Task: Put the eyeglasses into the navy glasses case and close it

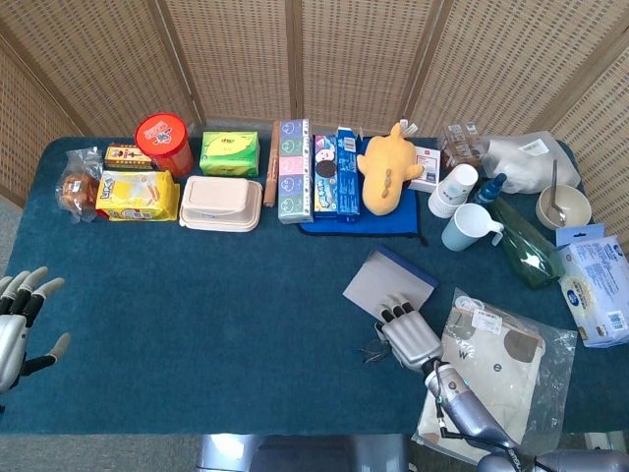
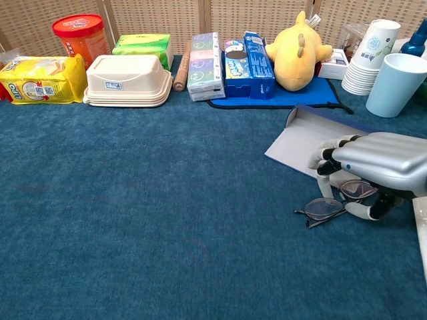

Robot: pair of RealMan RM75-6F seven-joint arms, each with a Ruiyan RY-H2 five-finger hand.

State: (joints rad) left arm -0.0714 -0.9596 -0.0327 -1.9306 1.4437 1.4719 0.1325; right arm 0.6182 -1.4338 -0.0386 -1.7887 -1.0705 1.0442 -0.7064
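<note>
Fingers of the right robot hand [image 2: 373, 167] are curling over the thin wire-framed eyeglasses [image 2: 333, 202] lying on the blue worktop [image 2: 167, 200], thumb beneath one lens (whether it is pinching, I cannot tell). Light and fragile, they are probably best pinched at the bridge, beside the open navy glasses case [image 2: 303, 139].

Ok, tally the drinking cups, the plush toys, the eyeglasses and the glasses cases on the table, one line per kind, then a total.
Light blue mug: 1
Stack of paper cups: 1 stack, number of cups cannot be told
Yellow plush toy: 1
Eyeglasses: 1
Open navy glasses case: 1
Total: 5, counting the stack as one
</note>
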